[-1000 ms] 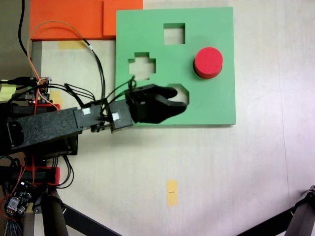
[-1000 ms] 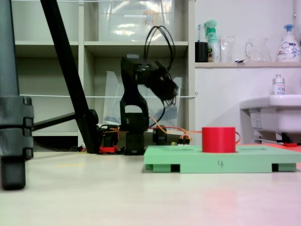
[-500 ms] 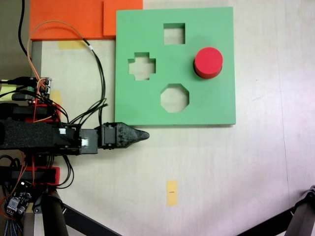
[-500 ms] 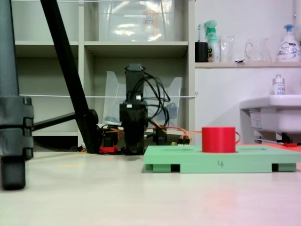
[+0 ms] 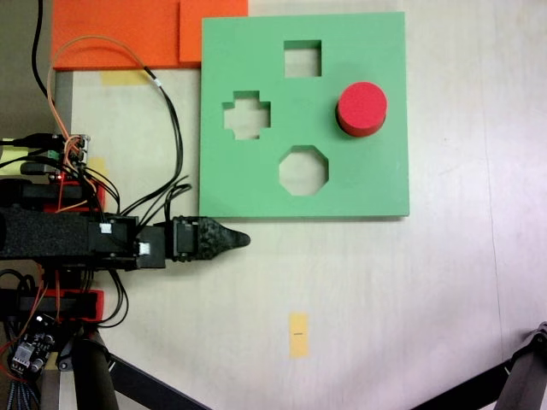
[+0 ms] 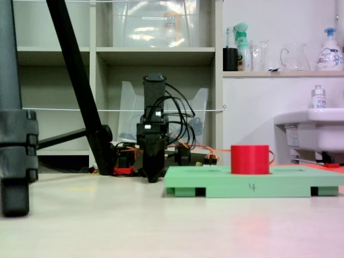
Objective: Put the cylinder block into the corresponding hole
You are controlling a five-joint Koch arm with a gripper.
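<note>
The round hole is covered by the red cylinder [image 5: 361,107] standing in it, the gripper [image 5: 239,240] shows one dark tip so its jaws' gap cannot be told, and the orange sheets [image 5: 120,32] at eleven o'clock run off the top edge.

Pale table [image 5: 410,299]: green foam board [image 5: 359,184], orange foam sheets [image 5: 111,34], yellow tape strip [image 5: 297,334], arm base.
</note>
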